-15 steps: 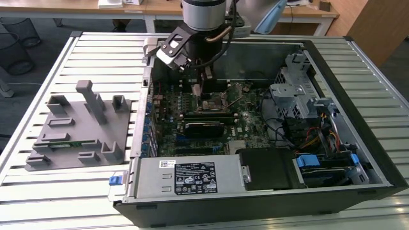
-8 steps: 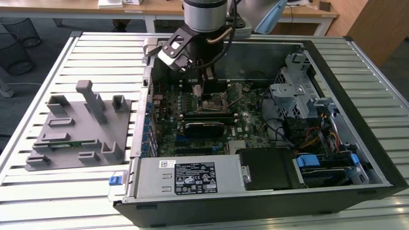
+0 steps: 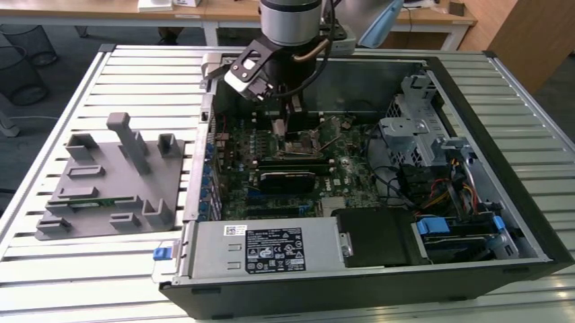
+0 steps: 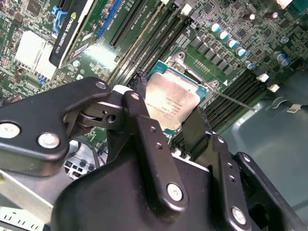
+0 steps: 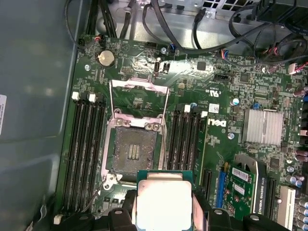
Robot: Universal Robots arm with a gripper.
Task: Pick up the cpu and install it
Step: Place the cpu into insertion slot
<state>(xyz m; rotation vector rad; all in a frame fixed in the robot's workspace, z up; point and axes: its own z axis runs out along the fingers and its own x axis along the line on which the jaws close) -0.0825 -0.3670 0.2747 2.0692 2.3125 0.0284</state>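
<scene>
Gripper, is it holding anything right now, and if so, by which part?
Yes. The gripper holds the cpu, pinched by two opposite side edges, its silver top showing in both wrist views. The motherboard socket is open and bare.

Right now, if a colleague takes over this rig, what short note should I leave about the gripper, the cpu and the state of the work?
Gripper: shut on the cpu, with a finger on each of two opposite edges, as both wrist views show.
The cpu: held above the motherboard with its metal top up, near the socket but not in it.
Socket: empty, with its retention frame swung open.
Done: the pick-up.
Left: the cpu is not yet seated and the frame is not yet closed.
</scene>
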